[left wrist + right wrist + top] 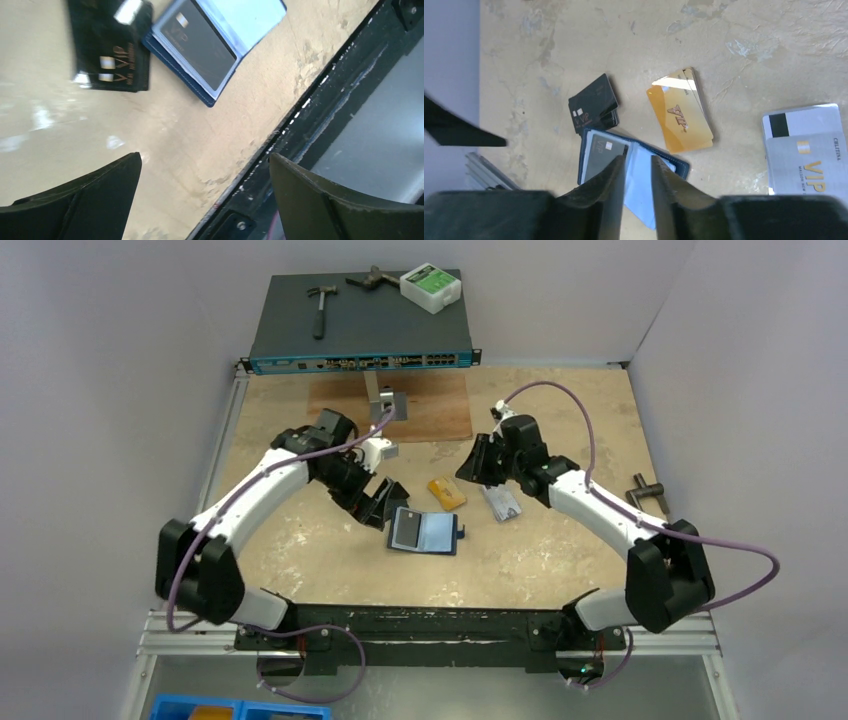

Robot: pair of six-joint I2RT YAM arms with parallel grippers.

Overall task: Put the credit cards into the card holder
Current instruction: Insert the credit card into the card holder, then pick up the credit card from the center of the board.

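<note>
- We see the holder (pixel 440 535) lying open on the table (pixel 560 560), a black card (pixel 407 527) in its left pocket.
- The left gripper (pixel 204 159) hovers just left of the holder, jaws spread wide and empty.
- The right gripper (pixel 637 162) hangs beyond the holder's right end. We find its jaws only narrowly parted, with nothing between them.
- A black stack (pixel 593 104) sits at the holder's far left corner.
- Orange cards (pixel 679 120) lie just beyond the holder, silver cards (pixel 804 150) off to its right.
</note>
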